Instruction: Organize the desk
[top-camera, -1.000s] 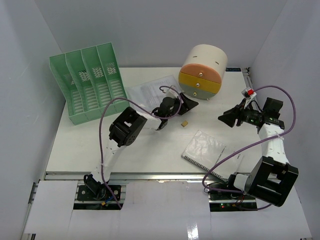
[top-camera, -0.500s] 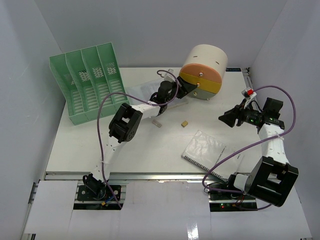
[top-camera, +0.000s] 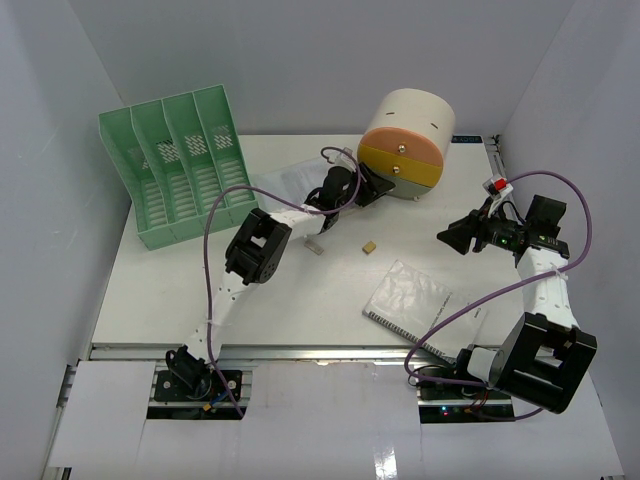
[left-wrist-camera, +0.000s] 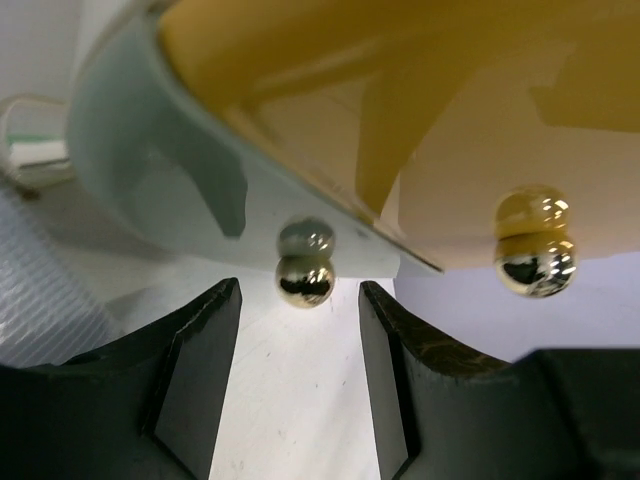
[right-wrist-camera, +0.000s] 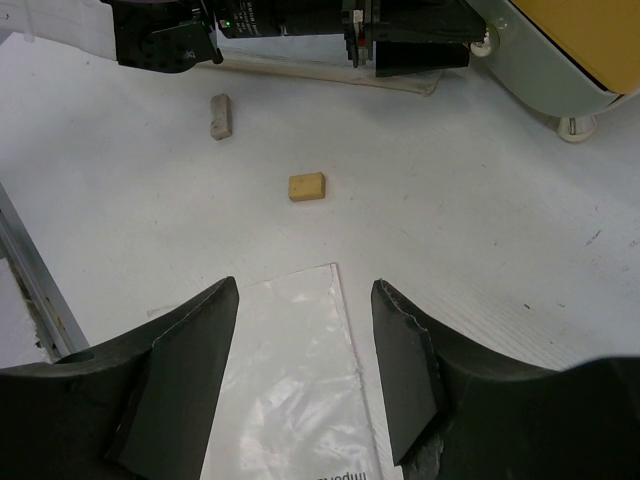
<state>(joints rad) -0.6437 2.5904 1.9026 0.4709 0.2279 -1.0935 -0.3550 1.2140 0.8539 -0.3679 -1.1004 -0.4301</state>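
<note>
The white desk holds a round cream drawer unit with orange, yellow and grey-green fronts at the back. My left gripper is open right at its lower front. In the left wrist view the gripper has a brass knob of the grey-green drawer just past its fingertips, between them and untouched. A second knob sits on the yellow drawer. My right gripper is open and empty above a plastic-covered notebook.
A green file rack stands at the back left. A tan eraser and a pale grey eraser lie mid-desk. A clear plastic item lies under the left arm. An aluminium rail edges the desk.
</note>
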